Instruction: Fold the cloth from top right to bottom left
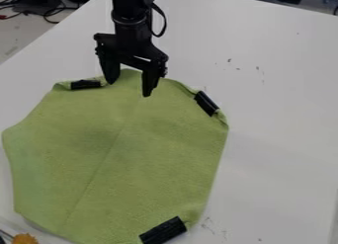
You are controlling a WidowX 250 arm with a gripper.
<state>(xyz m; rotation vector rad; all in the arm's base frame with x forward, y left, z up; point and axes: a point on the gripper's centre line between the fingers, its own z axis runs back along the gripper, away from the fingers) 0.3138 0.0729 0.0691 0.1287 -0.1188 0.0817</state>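
The gripper (130,89) hangs over the top edge of the green cloth (119,154), its two fingers apart with nothing visible between them. The cloth lies spread out on the white table, with a faint crease running from its top toward the lower left. Black clips sit on its rim: one clip (86,84) at the upper left, another clip (206,103) at the upper right, and a larger clip (163,231) at the bottom right. The gripper stands between the two upper clips. Whether its fingertips touch the cloth I cannot tell.
The white table (277,139) extends to the right of the cloth, with small dark marks on it. An orange fuzzy object (25,238) is at the bottom left corner. Dark cables (49,11) lie beyond the table's edge at the upper left.
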